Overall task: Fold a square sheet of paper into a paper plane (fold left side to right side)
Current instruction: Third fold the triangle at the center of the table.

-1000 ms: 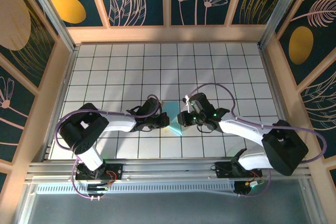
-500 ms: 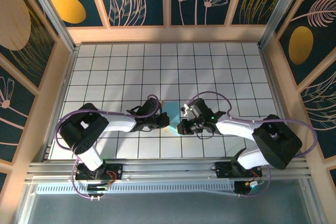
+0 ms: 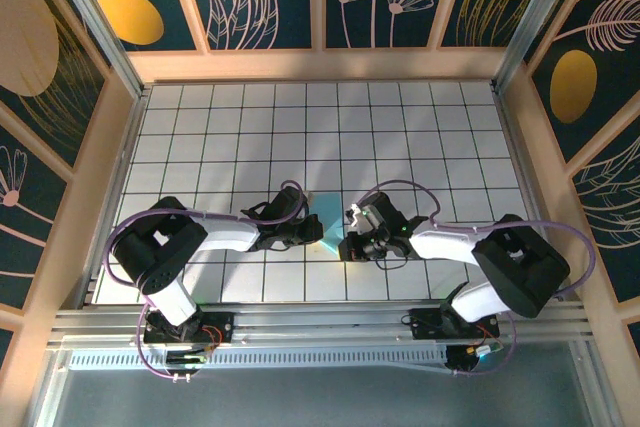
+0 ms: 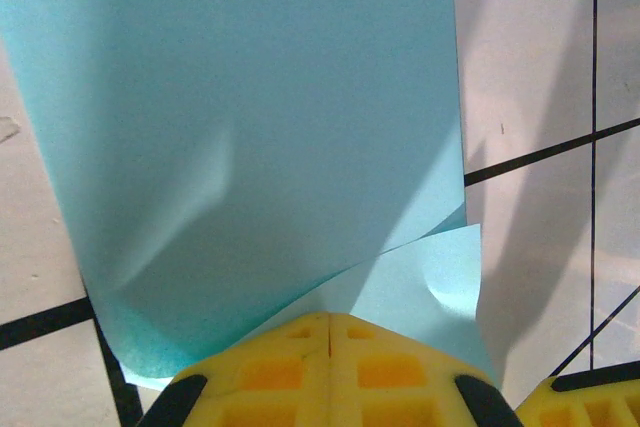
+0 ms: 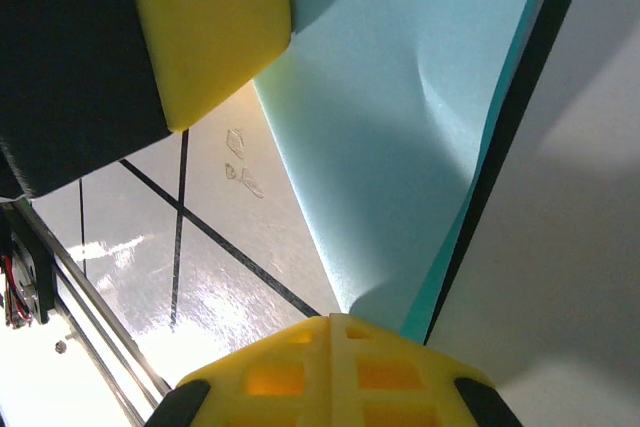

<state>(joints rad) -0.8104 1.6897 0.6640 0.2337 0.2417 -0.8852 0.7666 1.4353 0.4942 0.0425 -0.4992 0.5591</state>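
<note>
Risk first: both my grippers pinch one thin sheet, so if the 2 pull apart or twist, it can tear. If one grip slips, the flap drops & the crease comes out crooked, I think. A small dent shows in the upper layer just beside my left gripper, so pressing harder may wrinkle it more. Left fingers are together, seam closed. The sheet's near edge goes in between them, w/ 2 layers spreading out ahead. Right gripper: fingers also together, clamped on a corner. The sheet rises ahead of them, lifted off the table.
</note>
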